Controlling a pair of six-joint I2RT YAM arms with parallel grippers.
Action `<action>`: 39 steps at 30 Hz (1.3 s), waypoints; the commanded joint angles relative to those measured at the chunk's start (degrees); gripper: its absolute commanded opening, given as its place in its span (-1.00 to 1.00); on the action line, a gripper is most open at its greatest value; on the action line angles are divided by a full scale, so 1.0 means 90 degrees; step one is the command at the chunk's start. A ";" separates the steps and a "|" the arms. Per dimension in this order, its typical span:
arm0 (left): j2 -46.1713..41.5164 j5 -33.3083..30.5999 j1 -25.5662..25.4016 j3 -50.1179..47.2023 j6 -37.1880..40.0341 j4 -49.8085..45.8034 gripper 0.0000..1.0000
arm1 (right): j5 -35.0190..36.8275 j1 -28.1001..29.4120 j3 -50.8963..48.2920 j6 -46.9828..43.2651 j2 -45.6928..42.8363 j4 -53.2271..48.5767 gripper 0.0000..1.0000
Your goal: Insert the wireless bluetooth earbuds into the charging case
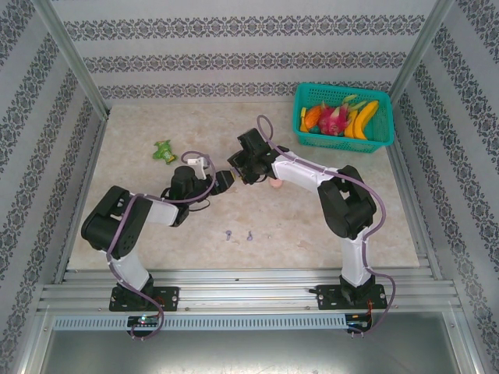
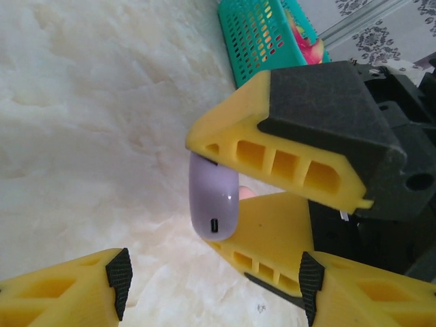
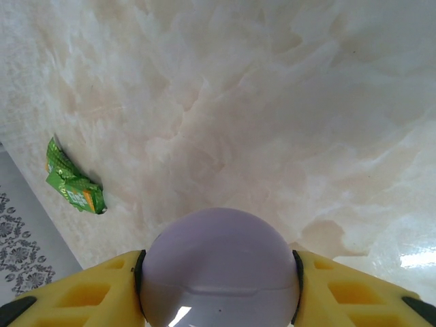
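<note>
Now: R jaws clamp purple case (image 3: 219, 269); L jaws apart, near case, facing it.

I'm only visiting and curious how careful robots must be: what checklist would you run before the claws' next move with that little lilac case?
1. Right claw holds the round glossy lilac plastic case by its edges: ok.
2. Case lid open to take earbuds: not ok, it looks closed.
3. Left claw empty, jaws apart, facing the case: ok.
4. Two tiny purple stemmed earbuds inside the case: not ok, both lie loose on the marble-look table.
5. Crumpled green wrapper away from the work: ok.
</note>
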 commanded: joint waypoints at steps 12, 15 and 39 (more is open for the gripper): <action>0.0582 -0.0382 -0.0235 0.0289 -0.0326 0.1023 0.20 | -0.0143 0.0101 -0.0292 0.0223 -0.0412 0.0238 -0.29; 0.0640 -0.0455 -0.0268 0.0333 -0.0346 0.1031 0.16 | -0.0154 0.0114 -0.0336 0.0246 -0.0436 0.0273 -0.29; 0.1083 -0.0909 -0.0391 0.0544 -0.0616 0.1430 -0.33 | -0.0229 0.0197 -0.0517 0.0315 -0.0495 0.0390 -0.29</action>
